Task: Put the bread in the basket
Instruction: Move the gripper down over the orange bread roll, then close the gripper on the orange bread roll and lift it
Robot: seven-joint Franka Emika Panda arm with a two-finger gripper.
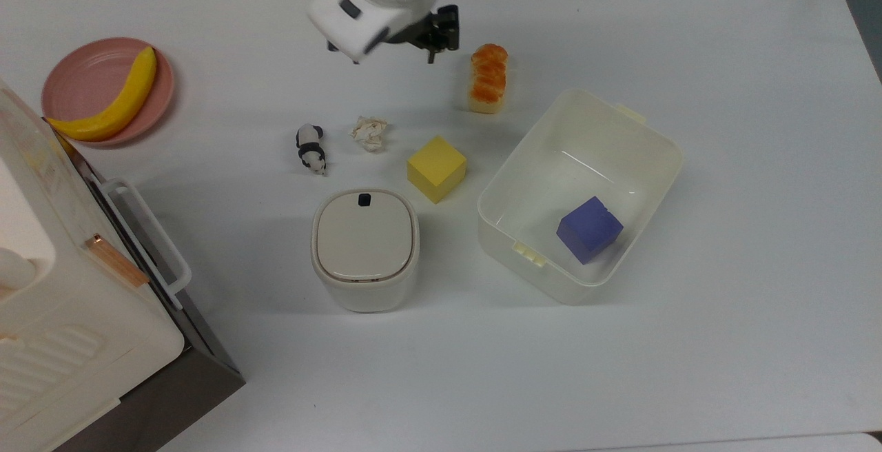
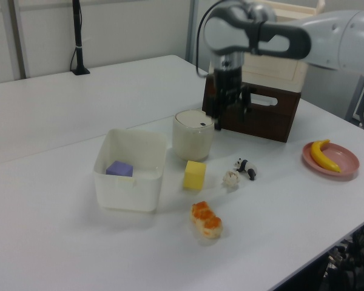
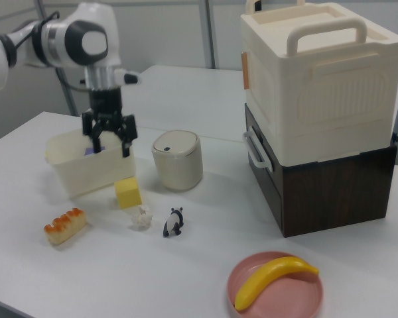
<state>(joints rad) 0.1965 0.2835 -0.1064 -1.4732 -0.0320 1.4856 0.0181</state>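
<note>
bread (image 1: 487, 78) orange-brown top, pale yellow sides | basket (image 1: 658, 142) cream-white | cube (image 1: 436, 168) yellow | plate (image 1: 83, 83) pink

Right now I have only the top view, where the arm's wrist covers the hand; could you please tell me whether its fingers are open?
Observer: Yes. In the right view the hand is open, its two fingers spread, with nothing between them.
Operator: Thank you. How high does it hang?
Observer: The left view shows it well above the table, far higher than the bread, and touching nothing.
</note>
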